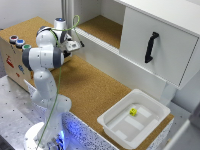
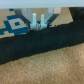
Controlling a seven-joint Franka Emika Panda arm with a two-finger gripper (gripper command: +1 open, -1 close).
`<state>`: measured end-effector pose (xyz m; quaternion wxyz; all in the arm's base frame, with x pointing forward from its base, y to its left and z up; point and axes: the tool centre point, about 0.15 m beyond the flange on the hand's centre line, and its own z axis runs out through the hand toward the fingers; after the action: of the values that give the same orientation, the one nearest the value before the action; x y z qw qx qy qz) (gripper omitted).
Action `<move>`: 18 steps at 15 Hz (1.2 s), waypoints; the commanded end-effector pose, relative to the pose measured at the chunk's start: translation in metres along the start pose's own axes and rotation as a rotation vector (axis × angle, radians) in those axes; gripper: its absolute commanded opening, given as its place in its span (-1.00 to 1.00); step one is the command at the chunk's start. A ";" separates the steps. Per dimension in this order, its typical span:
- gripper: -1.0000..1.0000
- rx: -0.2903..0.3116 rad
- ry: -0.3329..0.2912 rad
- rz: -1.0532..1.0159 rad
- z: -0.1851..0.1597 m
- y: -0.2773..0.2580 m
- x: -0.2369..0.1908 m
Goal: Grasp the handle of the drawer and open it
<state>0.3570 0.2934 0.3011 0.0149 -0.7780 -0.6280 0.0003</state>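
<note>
The drawer (image 1: 155, 37) is a large white box-shaped unit at the exterior view's upper right. Its flat front panel carries the handle (image 1: 151, 47), a slim black bar standing upright. My gripper (image 1: 76, 45) hangs over the cork surface well toward the exterior view's left of the handle, touching nothing. In the wrist view, my gripper (image 2: 38, 22) shows two pale fingers (image 2: 34, 21) shut together with nothing between them. Neither drawer nor handle appears in the wrist view.
A shallow white tray (image 1: 112, 125) holding a small yellow object (image 1: 133, 112) sits on the cork table (image 1: 90, 90) at the front right. A brown box (image 1: 12, 57) with coloured buttons stands at the left. A white ledge (image 1: 100, 45) runs below the drawer.
</note>
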 end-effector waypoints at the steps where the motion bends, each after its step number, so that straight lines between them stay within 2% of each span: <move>1: -1.00 -0.028 0.074 0.008 0.009 0.015 -0.043; 6: -1.00 -0.024 0.086 0.026 0.009 0.033 -0.066; 18: -1.00 -0.048 0.022 -0.077 0.013 0.059 -0.113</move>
<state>0.3898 0.2026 0.2908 0.0117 -0.7649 -0.6440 0.0070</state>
